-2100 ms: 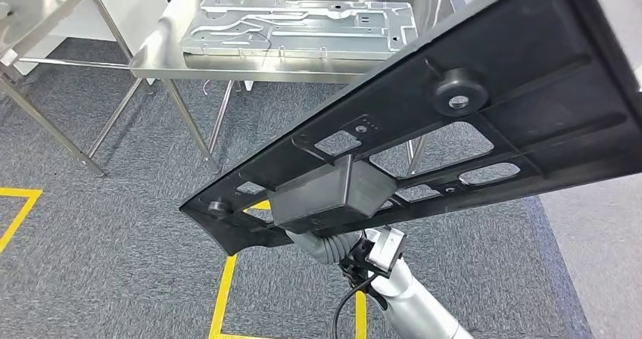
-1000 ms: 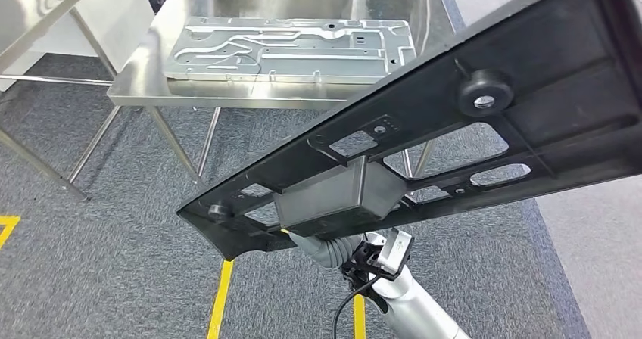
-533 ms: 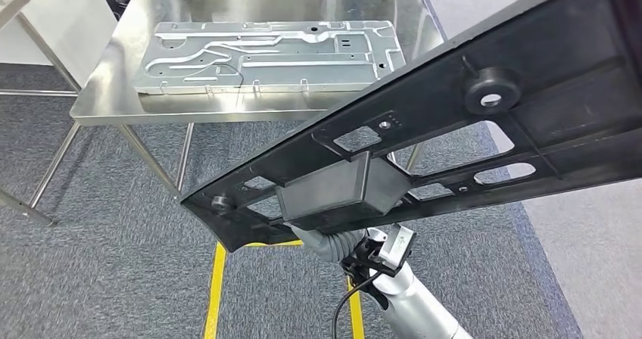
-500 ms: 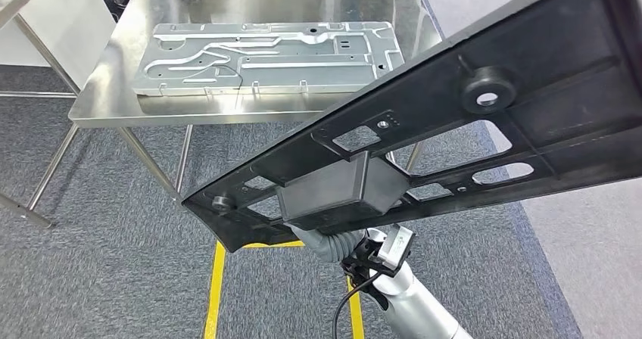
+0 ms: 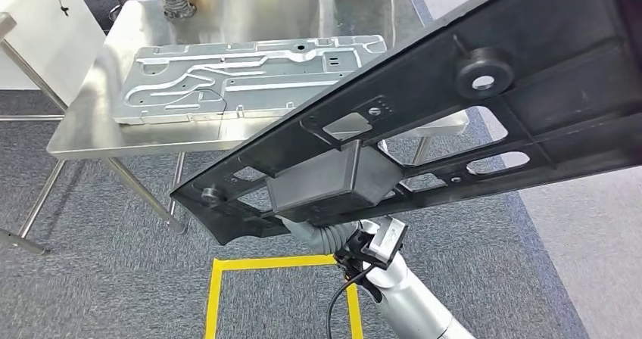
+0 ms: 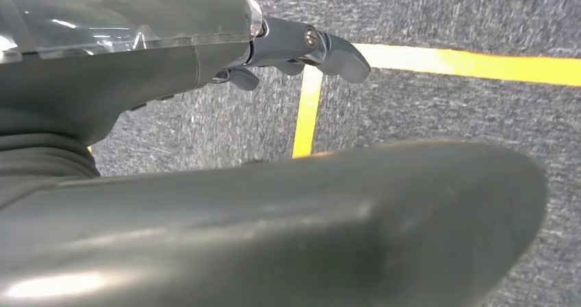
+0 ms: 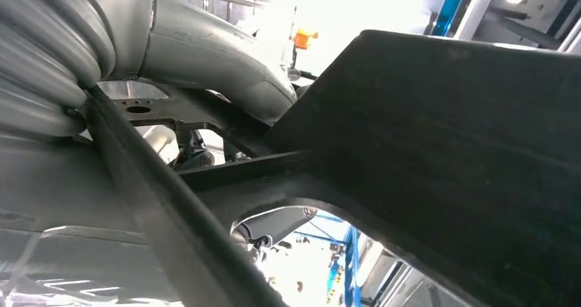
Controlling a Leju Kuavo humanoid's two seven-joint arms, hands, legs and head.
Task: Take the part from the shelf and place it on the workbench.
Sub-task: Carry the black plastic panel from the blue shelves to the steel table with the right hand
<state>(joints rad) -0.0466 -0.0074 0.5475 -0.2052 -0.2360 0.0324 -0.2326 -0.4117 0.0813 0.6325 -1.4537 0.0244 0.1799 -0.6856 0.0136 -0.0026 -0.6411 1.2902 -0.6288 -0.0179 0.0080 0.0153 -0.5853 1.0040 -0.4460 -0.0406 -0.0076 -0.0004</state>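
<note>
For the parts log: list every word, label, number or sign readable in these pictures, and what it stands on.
None can be read. The black part, the metal plate on the workbench and the right hand show no legible text; the floor carries plain yellow tape lines.

Metal panel (image 5: 250, 78) across most of workbench (image 5: 83, 131); apparently free near edge.

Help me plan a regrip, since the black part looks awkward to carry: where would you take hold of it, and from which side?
Probably at the boxy housing near the middle of the black part, coming from below, where the right hand sits now. The part is long, flat and tilted, with open cut-outs and ribs giving fingers an edge; a middle hold likely balances both ends.
</note>
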